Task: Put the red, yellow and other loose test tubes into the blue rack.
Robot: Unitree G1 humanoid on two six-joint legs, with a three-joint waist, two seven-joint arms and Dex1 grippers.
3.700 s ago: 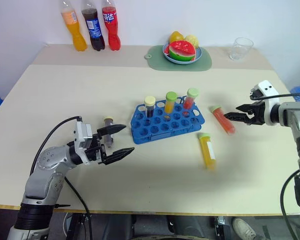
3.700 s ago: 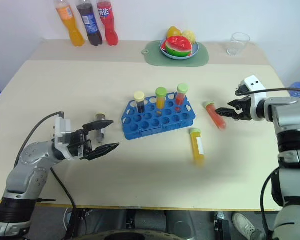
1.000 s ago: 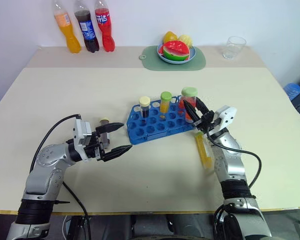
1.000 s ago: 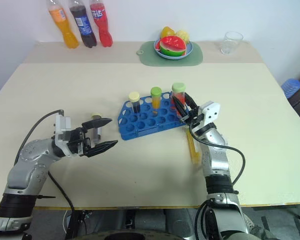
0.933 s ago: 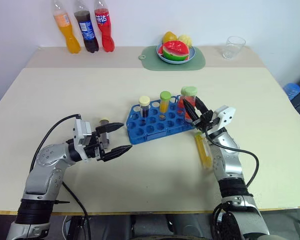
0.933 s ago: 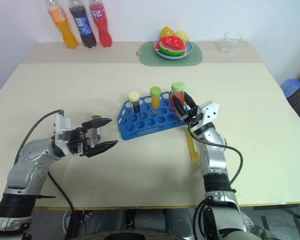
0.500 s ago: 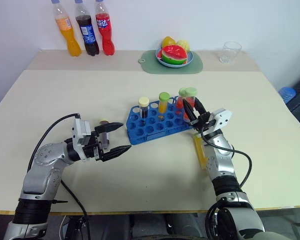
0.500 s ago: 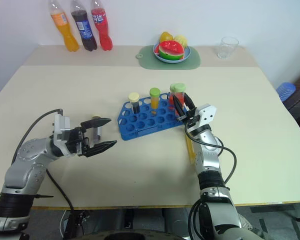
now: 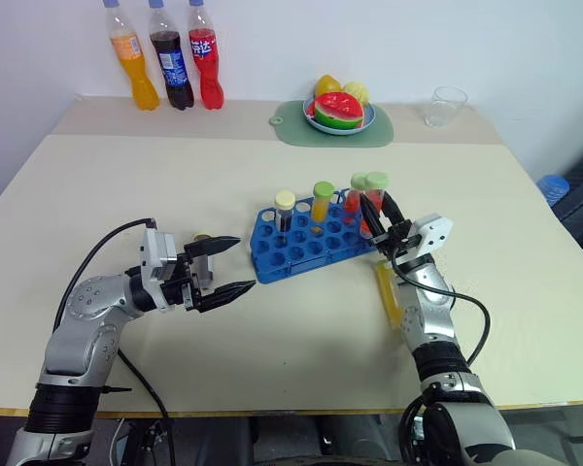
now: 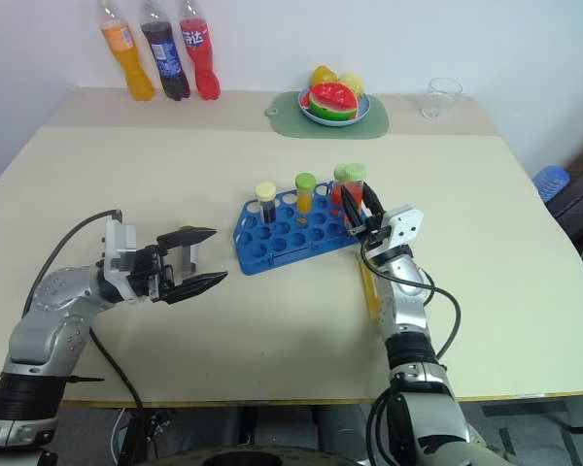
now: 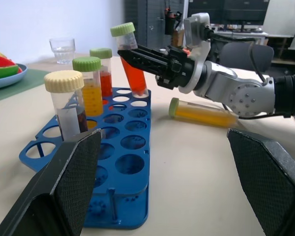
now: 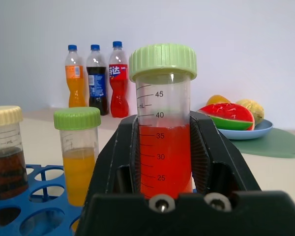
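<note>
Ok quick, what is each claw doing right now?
Left claw: open, holding nothing.
Right claw: closed on the red test tube, held over the blue rack.

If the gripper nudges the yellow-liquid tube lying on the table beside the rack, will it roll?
Probably: the yellow-liquid tube lies on its round side on the smooth table. Its wider green cap may make it curve. It looks rigid.

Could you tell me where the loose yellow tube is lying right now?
The yellow tube lies flat on the table, on the robot's right, just beyond the blue rack's right end, beside the right forearm.
</note>
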